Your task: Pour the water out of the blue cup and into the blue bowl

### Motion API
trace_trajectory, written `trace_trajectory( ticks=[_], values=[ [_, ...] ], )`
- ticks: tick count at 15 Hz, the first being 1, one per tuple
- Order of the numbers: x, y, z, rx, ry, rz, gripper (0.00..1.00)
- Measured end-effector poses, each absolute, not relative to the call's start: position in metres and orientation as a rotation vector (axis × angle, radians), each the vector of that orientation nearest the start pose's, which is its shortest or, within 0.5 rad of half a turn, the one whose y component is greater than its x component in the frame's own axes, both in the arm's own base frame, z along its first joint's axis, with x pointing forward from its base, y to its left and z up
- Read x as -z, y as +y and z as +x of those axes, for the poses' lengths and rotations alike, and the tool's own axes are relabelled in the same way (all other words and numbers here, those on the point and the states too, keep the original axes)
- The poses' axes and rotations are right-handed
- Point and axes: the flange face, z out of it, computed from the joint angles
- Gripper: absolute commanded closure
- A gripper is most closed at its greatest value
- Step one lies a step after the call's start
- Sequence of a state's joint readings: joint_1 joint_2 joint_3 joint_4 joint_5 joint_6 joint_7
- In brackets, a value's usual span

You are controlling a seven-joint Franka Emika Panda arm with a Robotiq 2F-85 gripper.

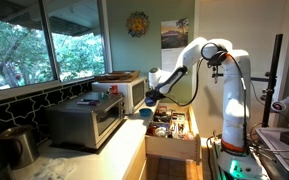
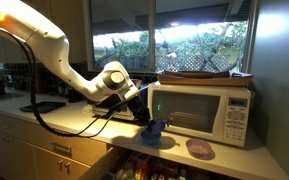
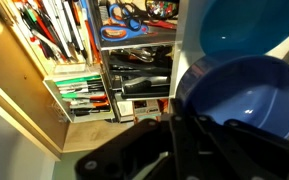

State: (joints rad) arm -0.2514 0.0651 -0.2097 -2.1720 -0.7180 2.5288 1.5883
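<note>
My gripper [image 3: 184, 140] is shut on the rim of the blue cup [image 3: 239, 95], a dark royal-blue vessel with a paler inside that fills the lower right of the wrist view. The turquoise blue bowl [image 3: 234, 25] lies just beyond the cup, on the white counter. In an exterior view the gripper [image 2: 142, 112] holds the cup [image 2: 156, 127] low over the bowl [image 2: 150, 141] [image 1: 146, 112] at the counter's front edge, in front of the microwave. In an exterior view the gripper [image 1: 150, 97] and the cup are small. Water is too hard to make out.
A white microwave [image 2: 206, 110] stands right behind the cup, with a purple dish [image 2: 199, 148] in front of it. An open drawer [image 3: 74, 70] full of tools and pens lies below the counter edge; it also shows in an exterior view [image 1: 170, 125]. A toaster oven [image 1: 84, 122] stands on the counter.
</note>
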Motion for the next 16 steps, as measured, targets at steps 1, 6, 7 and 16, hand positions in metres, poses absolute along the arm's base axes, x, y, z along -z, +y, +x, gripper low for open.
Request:
trace_trajectory(
  ticks=[1,6,7,16],
  values=[
    [-0.390,-0.248,0.513,0.877,2.268,-2.417,0.99],
    [-0.388,-0.247,0.519,1.034,2.228,-2.483,0.99],
    [-0.388,-0.244,0.520,1.066,2.214,-2.499,0.99],
    [-0.369,-0.229,0.526,1.282,2.166,-2.567,0.99]
  ],
)
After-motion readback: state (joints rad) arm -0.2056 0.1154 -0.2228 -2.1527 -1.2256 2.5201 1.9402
